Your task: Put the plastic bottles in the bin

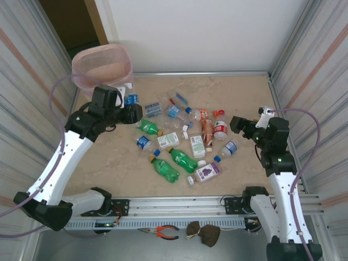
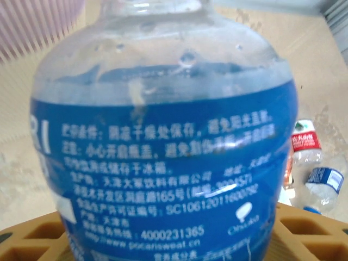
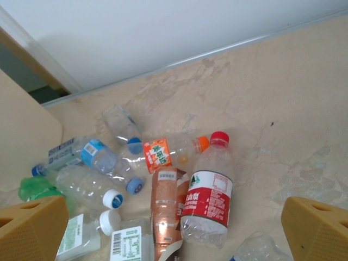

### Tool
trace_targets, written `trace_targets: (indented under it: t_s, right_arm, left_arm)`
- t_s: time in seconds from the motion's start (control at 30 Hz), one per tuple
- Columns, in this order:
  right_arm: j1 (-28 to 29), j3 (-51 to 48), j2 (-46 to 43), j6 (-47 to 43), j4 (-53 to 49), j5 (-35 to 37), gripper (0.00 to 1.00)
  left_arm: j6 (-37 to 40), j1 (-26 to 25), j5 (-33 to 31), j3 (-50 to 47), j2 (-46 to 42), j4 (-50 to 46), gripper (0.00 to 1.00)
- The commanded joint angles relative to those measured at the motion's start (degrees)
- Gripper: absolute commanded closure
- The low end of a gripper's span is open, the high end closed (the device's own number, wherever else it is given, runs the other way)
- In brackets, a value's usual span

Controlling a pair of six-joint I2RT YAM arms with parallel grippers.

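Overhead, left gripper [image 1: 130, 112] is clamped partway around a blue-labelled bottle [image 1: 132, 99], just beside the bin [image 1: 81, 76]. Right gripper [image 1: 239, 124] gapes wide, empty, near the pile. Three green bottles [image 1: 182, 159] lie there.
Left wrist: the blue-labelled bottle sits between the pads [image 2: 32, 234].
Right wrist: one red-capped bottle [image 3: 206, 198] lies ahead between the spread fingers, with one orange-labelled bottle [image 3: 168, 152] behind it.

Bright, even light, soft shadows; the close blue-labelled bottle [image 2: 163, 163] is slightly blurred.
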Motion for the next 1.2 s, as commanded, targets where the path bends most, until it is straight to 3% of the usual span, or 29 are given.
trace_targets:
  t_s: [0.0, 0.23, 0.7, 1.17]
  right_arm:
    - [0.40, 2.86, 0.51, 0.95, -1.39, 0.82, 0.01]
    - [0.95, 5.11, 1.49, 1.12, -1.99, 0.47, 0.01]
    - [2.87, 6.51, -0.86, 1.64, -4.37, 3.65, 0.01]
    - [4.47, 7.45, -0.68, 2.18, -5.30, 6.14, 0.00]
  left_arm:
    - [6.61, 0.88, -2.90, 6.64, 1.54, 0.52, 0.38]
    - [13.12, 5.01, -5.52, 19.78, 7.51, 0.31, 0.37]
    - [16.48, 20.95, -4.10, 36.51, 24.78, 3.14, 0.36]
    - [14.45, 25.47, -0.97, 46.48, 45.81, -1.64, 0.37]
